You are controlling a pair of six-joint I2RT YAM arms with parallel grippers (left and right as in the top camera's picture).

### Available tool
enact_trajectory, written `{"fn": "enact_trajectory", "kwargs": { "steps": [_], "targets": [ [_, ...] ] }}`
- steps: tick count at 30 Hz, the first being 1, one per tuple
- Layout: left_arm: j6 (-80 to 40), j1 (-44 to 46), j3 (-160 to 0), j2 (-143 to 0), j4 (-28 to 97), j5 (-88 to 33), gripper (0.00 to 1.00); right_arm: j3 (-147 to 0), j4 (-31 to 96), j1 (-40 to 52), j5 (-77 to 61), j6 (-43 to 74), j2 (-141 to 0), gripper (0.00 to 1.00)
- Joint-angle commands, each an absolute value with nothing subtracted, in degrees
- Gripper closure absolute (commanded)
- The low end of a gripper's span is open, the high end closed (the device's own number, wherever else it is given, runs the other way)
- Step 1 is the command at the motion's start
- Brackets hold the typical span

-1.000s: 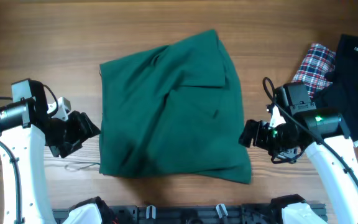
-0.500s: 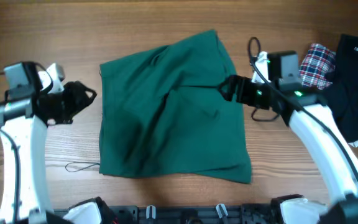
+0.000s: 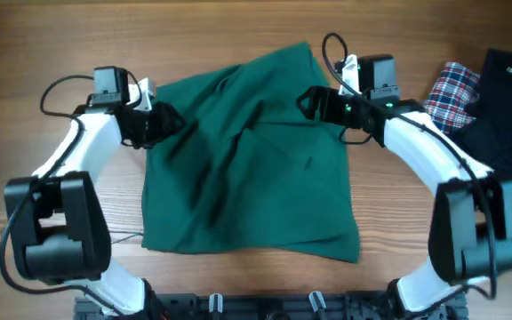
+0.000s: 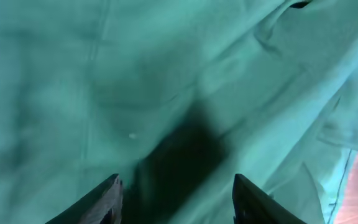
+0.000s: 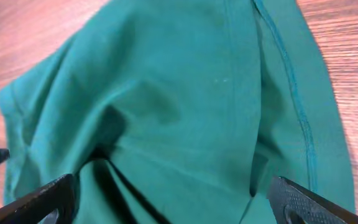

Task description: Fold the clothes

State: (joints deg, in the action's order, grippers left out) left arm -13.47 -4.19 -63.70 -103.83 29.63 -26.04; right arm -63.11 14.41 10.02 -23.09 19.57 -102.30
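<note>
The clothes [image 3: 247, 169], one large dark teal-green garment, lie spread and creased in the middle of the table. My left gripper [image 3: 162, 121] hovers at the garment's upper left edge, pointing inward. In the left wrist view the fabric [image 4: 166, 81] fills the frame and the gripper [image 4: 178, 194] is open, with a dark shadow on the cloth between the fingertips [image 4: 107, 198]. My right gripper [image 3: 310, 100] is over the upper right part, near a folded flap. It [image 5: 173, 200] stands wide open above the fabric [image 5: 185, 93], nothing held.
A red-white-blue plaid cloth [image 3: 452, 89] and a black garment [image 3: 508, 111] lie at the right edge. A thin loose cord [image 3: 118, 237] lies on the wooden table [image 3: 52, 36] by the garment's lower left corner.
Both arms have swung from the table's near side to the far side. Each gripper now sits over a top corner of the green garment. The garment has not moved.
</note>
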Motion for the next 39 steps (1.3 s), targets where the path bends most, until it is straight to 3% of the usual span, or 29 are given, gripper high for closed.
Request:
{"fn": "enact_trajectory", "kwargs": {
  "steps": [1,9,11,12,13,23,26,28,39],
  "targets": [
    [-14.0,-3.5,-63.7,-104.8,28.1,-26.1,0.43,-65.4,13.7,9.9,-23.2,18.0,-107.0,0.00],
    [-14.0,-3.5,-63.7,-104.8,27.8,-25.7,0.39,-66.2,13.7,9.9,-23.2,17.7,-111.2,0.01],
    [-14.0,-3.5,-63.7,-104.8,27.8,-25.7,0.38,-66.2,13.6,9.9,-23.2,17.6,-111.2,0.05],
    [-14.0,-3.5,-63.7,-104.8,27.8,-25.7,0.38,-66.2,13.3,9.9,-23.2,17.6,-111.2,0.34],
    [-14.0,-3.5,-63.7,-104.8,27.9,-25.7,0.37,-66.2,13.1,9.9,-23.1,17.7,-111.2,0.58],
    [-14.0,-3.5,-63.7,-104.8,27.9,-25.7,0.34,-66.2,14.2,9.9,-19.0,18.0,-111.3,0.60],
    [-14.0,-3.5,-63.7,-104.8,27.9,-25.7,0.34,-66.1,14.2,9.9,-16.8,18.2,-111.5,0.85],
    [-14.0,-3.5,-63.7,-104.8,28.3,-25.7,0.34,-66.2,14.2,9.7,-13.5,18.6,-111.5,0.96],
    [-13.8,-3.5,-63.7,-104.8,29.1,-24.4,0.34,-69.5,16.8,2.1,-8.7,19.5,-111.4,0.96]
  ]
}}
